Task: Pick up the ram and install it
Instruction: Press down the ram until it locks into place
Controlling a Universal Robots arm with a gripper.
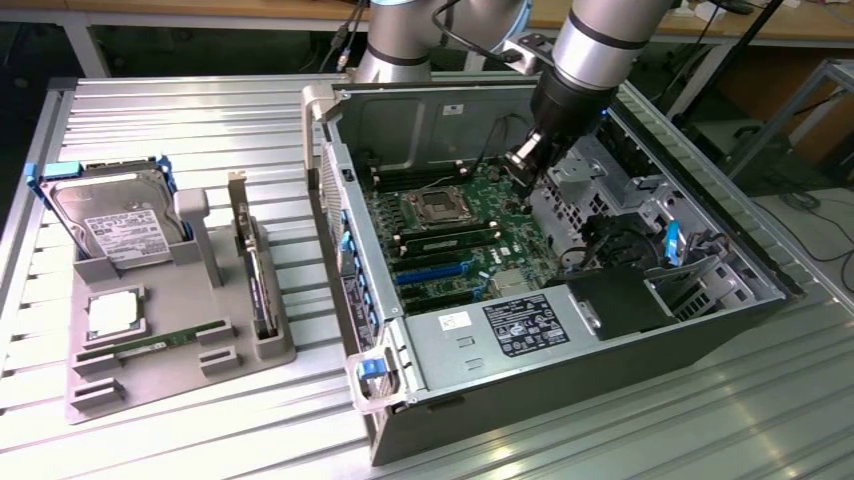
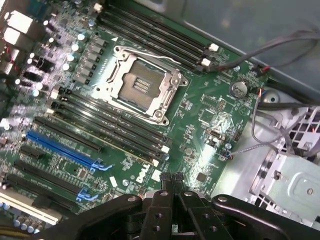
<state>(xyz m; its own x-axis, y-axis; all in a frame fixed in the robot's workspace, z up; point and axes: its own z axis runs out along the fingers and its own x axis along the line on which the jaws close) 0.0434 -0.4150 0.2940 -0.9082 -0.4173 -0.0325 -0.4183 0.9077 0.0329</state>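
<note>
Black two-finger gripper (image 2: pixel 172 181) fully closed, holding nothing, above green motherboard (image 2: pixel 200 107). Thin green ram stick (image 1: pixel 158 343) lies in grey tray (image 1: pixel 187 375); its chips unresolvable.

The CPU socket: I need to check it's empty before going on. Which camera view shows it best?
The wrist view. The CPU socket sits close and unobstructed there, its metal frame and bare contact field plain. The exterior view shows the same socket as a small square on the motherboard, left of the gripper.
</note>
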